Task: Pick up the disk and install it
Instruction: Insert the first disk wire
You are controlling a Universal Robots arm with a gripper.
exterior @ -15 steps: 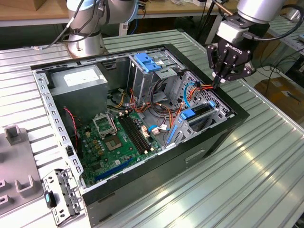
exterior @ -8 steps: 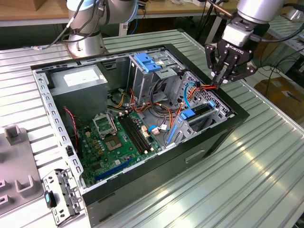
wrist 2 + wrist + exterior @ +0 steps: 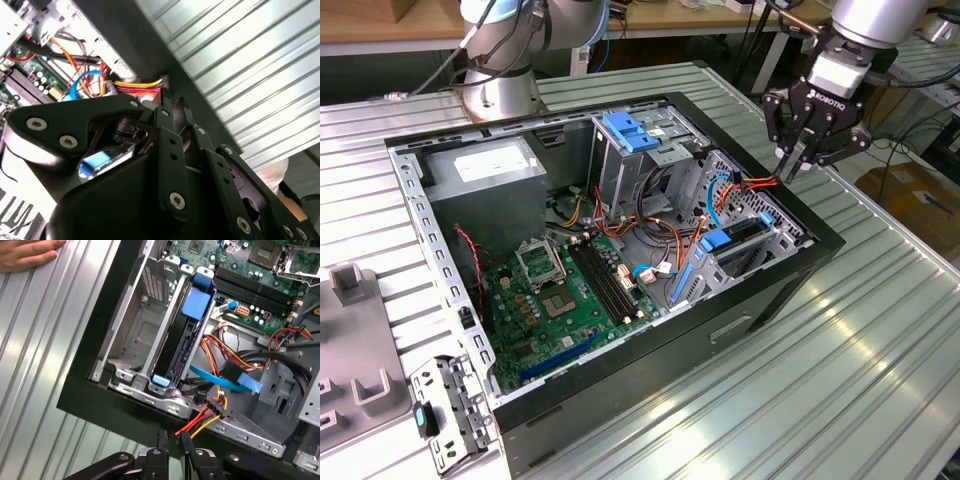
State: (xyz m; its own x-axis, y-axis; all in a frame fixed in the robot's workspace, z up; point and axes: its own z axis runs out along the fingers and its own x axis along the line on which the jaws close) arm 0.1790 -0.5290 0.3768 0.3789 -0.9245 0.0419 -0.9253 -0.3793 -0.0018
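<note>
Ribbed metal tabletop [image 3: 880, 330] carried one open computer case [image 3: 620, 250] in the exterior view; the gripper [image 3: 793, 172] hung above its corner at the exterior view's right, fingers slightly open, empty. In the second wrist view, the slightly open fingers [image 3: 172, 112] sat over red-yellow cables [image 3: 135, 85]. In the first wrist view, the disk [image 3: 185, 347] stood on edge in its bay, long axis running along the bay toward the motherboard [image 3: 250, 270]; one hand [image 3: 27, 252] rested on the table.

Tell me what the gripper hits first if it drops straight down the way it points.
Probably the bundle of red, yellow and orange cables at the computer case's black edge. The gripper, fingers slightly open, hangs just above them; depth is uncertain.
</note>
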